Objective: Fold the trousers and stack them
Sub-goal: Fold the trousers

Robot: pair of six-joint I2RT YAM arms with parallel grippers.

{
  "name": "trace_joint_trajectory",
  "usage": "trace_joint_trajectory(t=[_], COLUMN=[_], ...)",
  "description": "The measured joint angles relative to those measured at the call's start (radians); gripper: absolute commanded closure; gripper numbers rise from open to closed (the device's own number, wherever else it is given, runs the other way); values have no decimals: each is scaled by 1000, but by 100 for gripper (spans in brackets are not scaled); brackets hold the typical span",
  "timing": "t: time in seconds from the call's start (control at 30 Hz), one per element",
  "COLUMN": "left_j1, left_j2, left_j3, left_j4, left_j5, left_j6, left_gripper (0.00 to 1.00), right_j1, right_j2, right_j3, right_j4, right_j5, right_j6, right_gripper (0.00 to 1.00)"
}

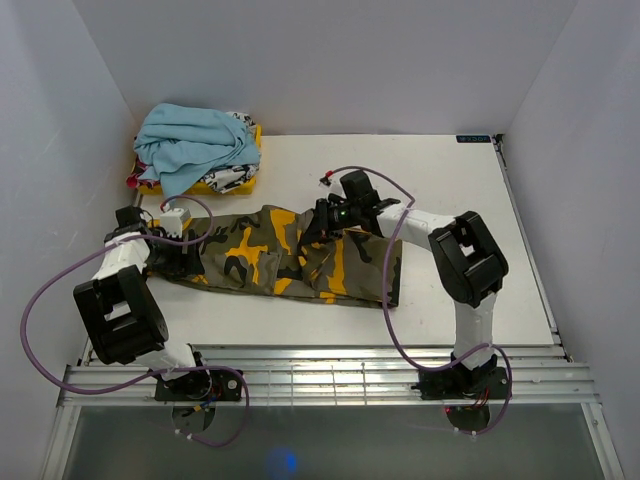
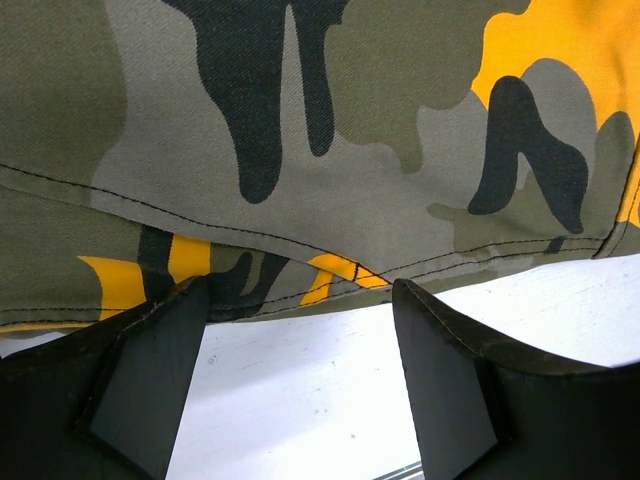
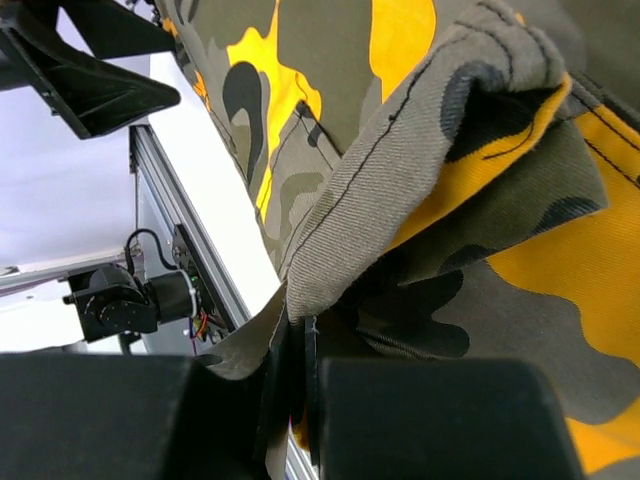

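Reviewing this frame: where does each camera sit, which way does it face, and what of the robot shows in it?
Top external: above and behind the arm bases, looking down on the table; both arms whole, left gripper and right gripper at the trousers.
Left wrist: low over the table, facing the trousers' stitched edge; its open fingers at the bottom.
Right wrist: tight against a raised fold of the trousers; its shut fingers pinch cloth at the bottom.
Shared: all three show the trousers.
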Motion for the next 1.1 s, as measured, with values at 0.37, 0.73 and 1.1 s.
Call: trace_joint_trajectory(t=[0.37, 0.73, 1.1], left_j1=[0, 0, -175], left_j2=[1, -13, -152], left_j3=[-16, -9, 128], left_j4=[6, -31, -114], left_j5=[-1, 25, 278], left_j6=[1, 0, -96], left_gripper=[12, 12, 12], right_j1=[71, 111, -247], right_j2=[89, 111, -198], right_j3=[70, 116, 67], right_j4=[66, 208, -67], right_j5=[-17, -133, -208], right_j6=[107, 151, -231], right_gripper=[52, 16, 17])
